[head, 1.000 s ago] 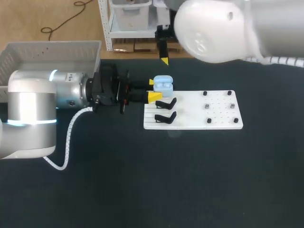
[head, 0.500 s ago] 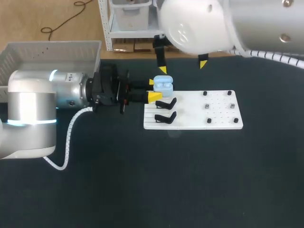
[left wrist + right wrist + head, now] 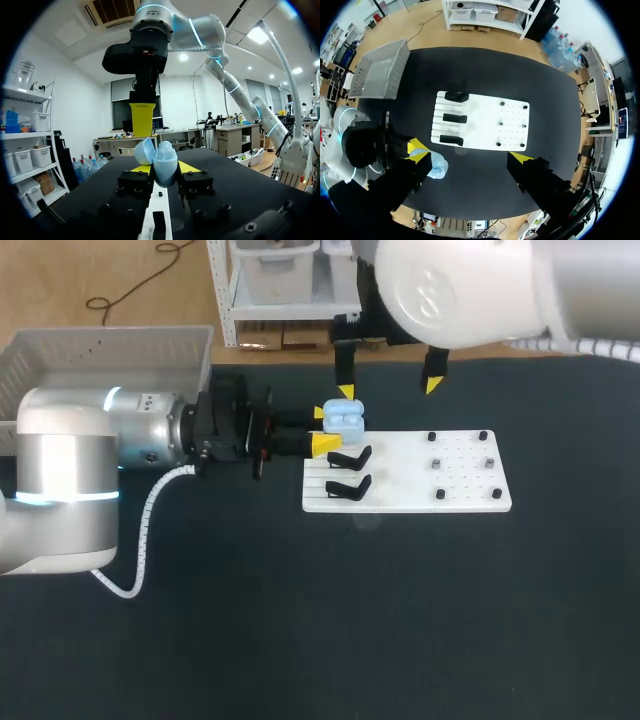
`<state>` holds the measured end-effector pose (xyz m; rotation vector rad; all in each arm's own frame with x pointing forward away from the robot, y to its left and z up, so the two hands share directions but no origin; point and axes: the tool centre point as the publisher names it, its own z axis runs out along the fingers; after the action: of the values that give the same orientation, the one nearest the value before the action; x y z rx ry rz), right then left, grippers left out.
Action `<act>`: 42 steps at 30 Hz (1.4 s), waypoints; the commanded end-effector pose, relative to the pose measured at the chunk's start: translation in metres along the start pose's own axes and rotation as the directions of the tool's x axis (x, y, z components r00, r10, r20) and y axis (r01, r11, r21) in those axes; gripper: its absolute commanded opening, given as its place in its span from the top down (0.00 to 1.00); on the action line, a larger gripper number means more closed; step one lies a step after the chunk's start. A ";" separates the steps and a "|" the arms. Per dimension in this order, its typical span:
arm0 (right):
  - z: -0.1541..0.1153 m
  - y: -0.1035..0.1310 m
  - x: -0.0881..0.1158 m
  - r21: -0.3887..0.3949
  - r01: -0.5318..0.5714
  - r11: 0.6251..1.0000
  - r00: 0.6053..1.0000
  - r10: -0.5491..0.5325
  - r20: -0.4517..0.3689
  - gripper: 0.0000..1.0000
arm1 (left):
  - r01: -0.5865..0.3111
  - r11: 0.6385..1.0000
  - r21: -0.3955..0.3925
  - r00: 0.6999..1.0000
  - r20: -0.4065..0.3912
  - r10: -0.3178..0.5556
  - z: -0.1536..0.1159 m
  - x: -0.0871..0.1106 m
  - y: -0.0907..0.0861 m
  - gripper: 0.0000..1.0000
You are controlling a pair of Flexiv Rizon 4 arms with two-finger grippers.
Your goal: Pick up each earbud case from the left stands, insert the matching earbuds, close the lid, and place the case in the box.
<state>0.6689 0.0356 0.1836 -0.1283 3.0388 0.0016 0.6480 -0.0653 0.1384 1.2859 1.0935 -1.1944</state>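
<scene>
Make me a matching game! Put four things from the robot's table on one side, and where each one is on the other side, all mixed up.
Things:
1. earbud case
2. black stands
3. box
4. right pincer

Places:
a. on the white board
b. open wide, hanging over the table
c. gripped in the left pincer
d. at the table's far left corner

Pairs: 1-c, 2-a, 3-d, 4-b

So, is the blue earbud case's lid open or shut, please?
Open: the earbud case held in the left claw has its lid tipped back.
</scene>
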 end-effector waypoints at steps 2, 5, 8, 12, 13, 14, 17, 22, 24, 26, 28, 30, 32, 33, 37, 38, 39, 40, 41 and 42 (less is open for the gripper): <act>-0.011 -0.002 0.003 0.010 0.004 1.000 0.998 -0.004 0.056 0.00 | -0.003 1.000 -0.002 1.000 0.002 0.003 0.000 0.001 -0.001 1.00; -0.022 -0.001 -0.002 0.013 0.013 1.000 0.996 -0.014 0.089 0.00 | -0.003 1.000 -0.002 1.000 0.002 0.003 0.000 0.001 -0.001 1.00; -0.029 0.000 -0.009 0.027 0.024 0.999 0.994 -0.027 0.108 0.00 | -0.003 1.000 -0.002 1.000 0.002 0.003 0.000 0.001 -0.001 1.00; -0.027 0.001 -0.020 0.041 0.030 0.999 0.993 -0.034 0.114 0.00 | -0.003 1.000 -0.002 1.000 0.002 0.003 0.000 0.001 -0.001 1.00; -0.026 0.001 -0.022 0.046 0.032 0.998 0.993 -0.037 0.113 0.00 | -0.003 1.000 -0.002 1.000 0.002 0.003 0.000 0.001 -0.001 1.00; -0.024 0.001 -0.025 0.053 0.034 0.998 0.993 -0.040 0.112 0.00 | -0.003 1.000 -0.002 1.000 0.002 0.003 0.000 0.001 -0.001 1.00; -0.019 0.001 -0.033 0.068 0.041 0.997 0.993 -0.048 0.104 0.00 | -0.003 1.000 -0.002 1.000 0.002 0.003 0.000 0.001 -0.001 1.00; -0.008 0.000 -0.044 0.077 0.049 0.996 0.995 -0.055 0.083 0.00 | -0.003 1.000 -0.002 1.000 0.002 0.003 0.000 0.001 -0.001 1.00; -0.003 -0.002 -0.046 0.077 0.049 0.996 0.996 -0.055 0.073 0.00 | -0.003 1.000 -0.002 1.000 0.002 0.003 0.000 0.001 -0.001 1.00; 0.002 -0.003 -0.046 0.074 0.049 0.996 0.997 -0.053 0.060 0.00 | -0.003 1.000 -0.002 1.000 0.002 0.003 0.000 0.001 -0.001 1.00; 0.006 -0.002 -0.045 0.075 0.054 0.996 0.997 -0.057 0.050 0.00 | -0.003 1.000 -0.002 1.000 0.002 0.003 0.000 0.001 -0.001 1.00; 0.010 -0.001 -0.042 0.072 0.055 0.996 0.997 -0.059 0.041 0.00 | -0.003 1.000 -0.002 1.000 0.002 0.003 0.000 0.001 -0.001 1.00; 0.014 -0.002 -0.039 0.069 0.056 0.996 0.998 -0.059 0.031 0.00 | -0.003 1.000 -0.002 1.000 0.002 0.003 0.000 0.001 -0.001 1.00; 0.016 -0.002 -0.038 0.067 0.056 0.996 0.998 -0.057 0.026 0.00 | -0.003 1.000 -0.002 1.000 0.002 0.003 0.000 0.001 -0.001 1.00; 0.020 0.000 -0.031 0.061 0.057 0.997 0.998 -0.058 0.012 0.00 | -0.003 1.000 -0.002 1.000 0.002 0.003 0.000 0.001 -0.001 1.00; 0.020 0.001 -0.028 0.057 0.059 0.997 0.998 -0.059 0.008 0.00 | -0.003 1.000 -0.002 1.000 0.002 0.003 0.000 0.001 -0.001 1.00; 0.022 0.002 -0.025 0.056 0.062 0.997 0.998 -0.062 0.004 0.00 | -0.003 1.000 -0.002 1.000 0.002 0.003 0.000 0.001 -0.001 1.00; 0.023 0.004 -0.023 0.052 0.066 0.996 0.998 -0.066 -0.002 0.00 | -0.003 1.000 -0.002 1.000 0.002 0.003 0.000 0.001 -0.001 1.00; 0.025 0.005 -0.020 0.047 0.069 0.996 0.998 -0.069 -0.007 0.00 | -0.003 1.000 -0.002 1.000 0.002 0.003 0.000 0.001 -0.001 1.00; 0.026 0.006 -0.018 0.045 0.071 0.996 0.997 -0.071 -0.010 0.00 | -0.003 1.000 -0.002 1.000 0.002 0.003 0.000 0.001 -0.001 1.00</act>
<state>0.6941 0.0440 0.1621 -0.2321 3.0467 -0.0787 0.6480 -0.0653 0.1385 1.2860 1.0934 -1.1943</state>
